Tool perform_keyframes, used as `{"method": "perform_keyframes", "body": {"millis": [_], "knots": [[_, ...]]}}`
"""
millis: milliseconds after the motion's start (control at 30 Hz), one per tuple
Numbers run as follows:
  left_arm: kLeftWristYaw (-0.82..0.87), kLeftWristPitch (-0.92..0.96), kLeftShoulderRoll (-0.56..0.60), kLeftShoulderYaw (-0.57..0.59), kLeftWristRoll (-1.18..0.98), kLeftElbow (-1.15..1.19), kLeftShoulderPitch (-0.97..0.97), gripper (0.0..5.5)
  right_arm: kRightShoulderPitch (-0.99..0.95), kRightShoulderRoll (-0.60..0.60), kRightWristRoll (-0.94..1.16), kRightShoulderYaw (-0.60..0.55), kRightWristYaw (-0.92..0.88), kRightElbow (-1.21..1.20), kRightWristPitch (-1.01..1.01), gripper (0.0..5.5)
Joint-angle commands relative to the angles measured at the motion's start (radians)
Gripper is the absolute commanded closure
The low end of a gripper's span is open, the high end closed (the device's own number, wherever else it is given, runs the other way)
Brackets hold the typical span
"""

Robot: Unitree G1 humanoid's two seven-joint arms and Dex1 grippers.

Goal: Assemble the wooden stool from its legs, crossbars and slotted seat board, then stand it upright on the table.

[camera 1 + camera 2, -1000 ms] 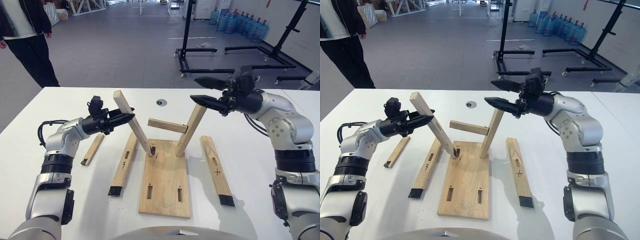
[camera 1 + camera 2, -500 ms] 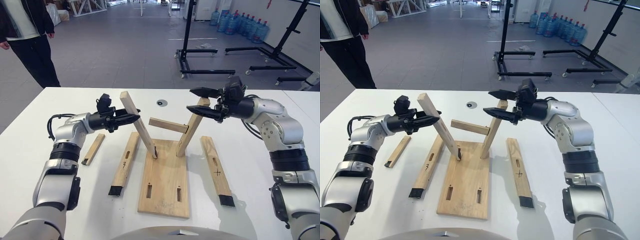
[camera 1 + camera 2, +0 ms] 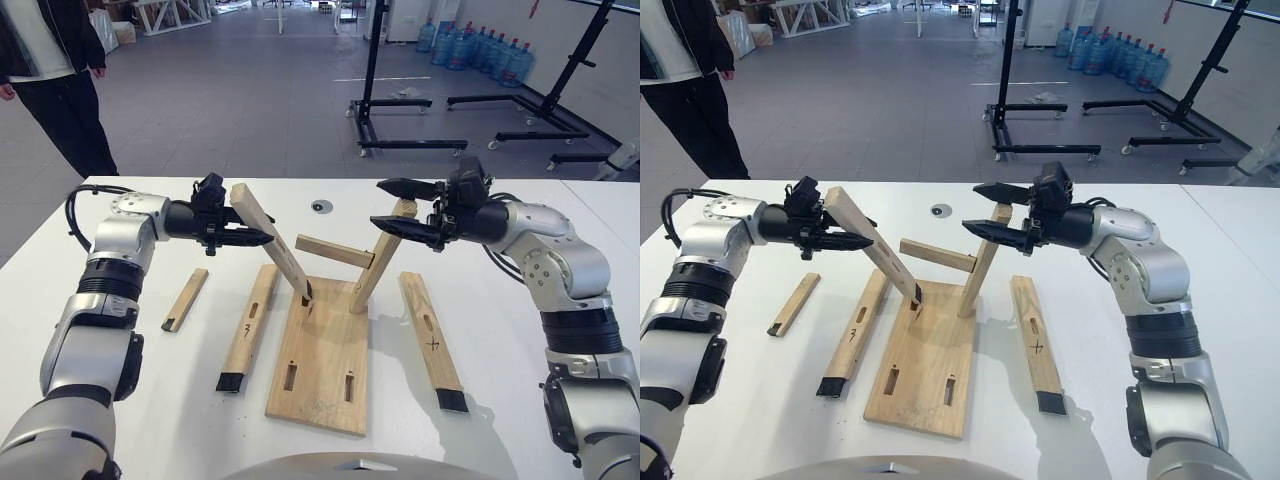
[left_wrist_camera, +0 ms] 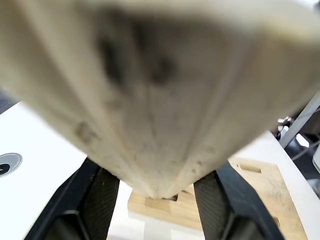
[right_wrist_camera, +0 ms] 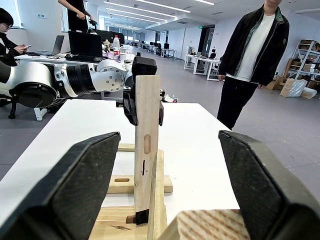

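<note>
Leaning leg [image 3: 285,268] within left hand [image 3: 255,233]

Right gripper [image 5: 169,142] gapes wide — beyond it a slotted wooden leg [image 5: 147,150] stands foot-down on the seat board [image 5: 122,220], clamped by the left gripper [image 5: 142,102].

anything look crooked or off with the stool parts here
Both standing legs lean outward in a V: the left leg, held by the left end effector, and the right leg. The seat board lies skewed.
</note>
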Motion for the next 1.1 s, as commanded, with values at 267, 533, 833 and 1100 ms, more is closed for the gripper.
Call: {"method": "perform_keyframes", "body": {"millis": [267,533,833,1100], "knots": [[-0.004,0.060,0.101,-0.069,-0.048,-0.152,0.045,3.49,0.066,0.001,-0.015,0.035,-0.008,-0.008,0.052,1.90],[-0.002,0.025,0.074,-0.102,-0.007,-0.174,0.060,3.49,0.057,-0.004,-0.019,0.042,0.000,-0.002,0.047,1.90],[-0.004,0.008,0.091,-0.176,0.000,-0.171,0.051,3.49,0.075,-0.011,-0.007,0.046,0.001,-0.031,0.053,1.90],[-0.004,0.050,0.035,-0.250,-0.039,0.012,-0.063,3.49,0.080,-0.005,-0.004,0.066,0.009,-0.041,0.057,1.90]]}}
